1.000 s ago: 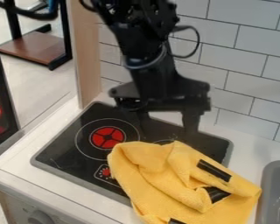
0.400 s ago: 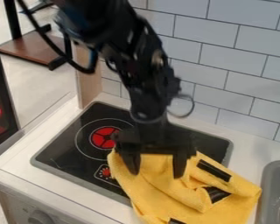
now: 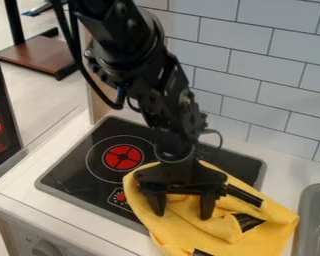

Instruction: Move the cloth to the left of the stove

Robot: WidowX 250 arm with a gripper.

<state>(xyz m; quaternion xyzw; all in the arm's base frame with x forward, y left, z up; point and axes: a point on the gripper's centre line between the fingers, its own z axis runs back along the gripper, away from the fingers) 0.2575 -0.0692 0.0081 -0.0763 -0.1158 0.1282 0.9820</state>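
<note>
Spread wide, the pincer (image 3: 181, 206) hangs over the yellow cloth (image 3: 229, 236), one finger to each side, pinching nothing; whether its tips touch the fabric, I cannot tell. Nearest the viewer, at lower left, a round knob (image 3: 46, 248) sits on the front below the white counter (image 3: 29, 200). The rumpled cloth, marked with black strips, covers the near right part of the stove and spills onto the counter. Its long axis runs aslant, upper left to lower right, with a corner pointing right, close beside the gray sink (image 3: 316, 186). Leftward of the cloth, the flat black stove (image 3: 76, 162) shows a red burner (image 3: 123, 157), lying between the cloth and the counter's left strip. The black arm (image 3: 132, 60) slants above the stove from the top edge. Beyond stand a pale wood panel (image 3: 97, 105) and a white tiled wall (image 3: 256, 65). Farther off, at upper left, a black-framed stand with a brown shelf (image 3: 39, 55) rests on the floor (image 3: 49, 100).
</note>
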